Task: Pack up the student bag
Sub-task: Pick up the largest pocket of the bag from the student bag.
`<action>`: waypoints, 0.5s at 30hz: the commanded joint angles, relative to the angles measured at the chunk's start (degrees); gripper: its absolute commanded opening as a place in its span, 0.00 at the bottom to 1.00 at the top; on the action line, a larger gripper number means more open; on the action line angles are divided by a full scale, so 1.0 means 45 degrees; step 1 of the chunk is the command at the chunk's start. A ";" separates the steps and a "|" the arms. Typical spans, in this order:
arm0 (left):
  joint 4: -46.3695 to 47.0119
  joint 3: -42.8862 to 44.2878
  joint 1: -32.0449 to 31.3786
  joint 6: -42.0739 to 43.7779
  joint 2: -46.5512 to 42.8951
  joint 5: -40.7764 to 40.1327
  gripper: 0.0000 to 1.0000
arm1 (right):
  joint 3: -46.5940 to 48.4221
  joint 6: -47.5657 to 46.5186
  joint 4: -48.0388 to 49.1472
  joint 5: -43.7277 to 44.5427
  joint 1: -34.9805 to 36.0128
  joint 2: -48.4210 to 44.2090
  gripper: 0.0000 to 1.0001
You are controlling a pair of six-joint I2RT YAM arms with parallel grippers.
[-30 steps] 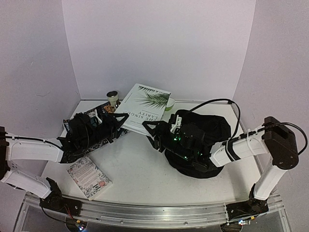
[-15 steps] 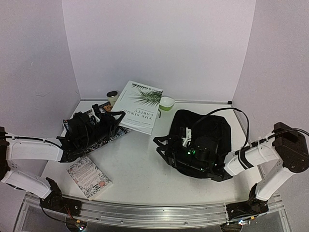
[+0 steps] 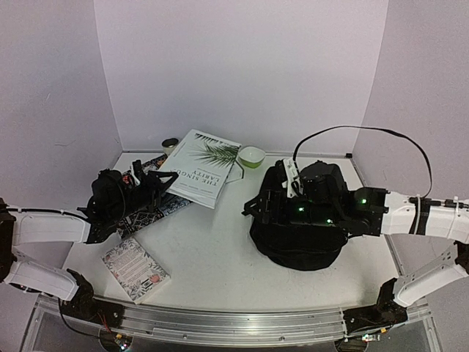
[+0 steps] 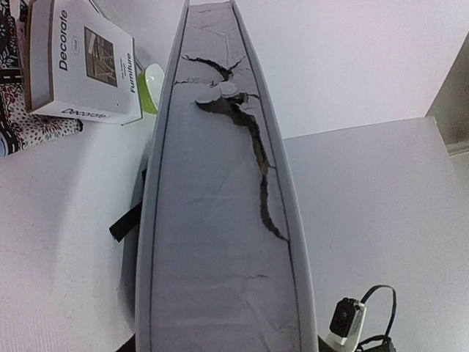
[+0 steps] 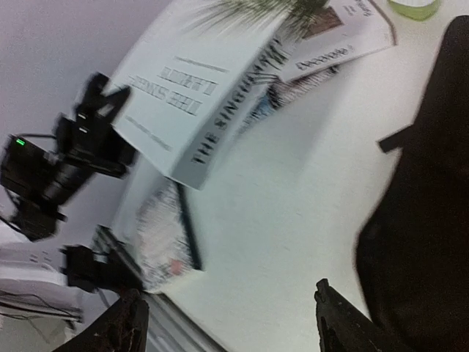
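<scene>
Gripping white book [image 3: 207, 166]; left gripper [image 3: 167, 178]

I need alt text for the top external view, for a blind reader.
The left arm's fingers hold a large white book with a palm-leaf cover tilted above the table, while the right arm's open fingers sit at the edge of the large black fabric backpack.

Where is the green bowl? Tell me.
In the top view, the green bowl sits at the back, between the large white book and the student bag.
</scene>
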 commanded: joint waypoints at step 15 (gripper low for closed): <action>-0.0427 -0.0573 0.0820 0.0472 -0.0854 0.1808 0.27 | 0.6231 -0.3893 -1.1646 0.4812 0.0759 0.5877 0.83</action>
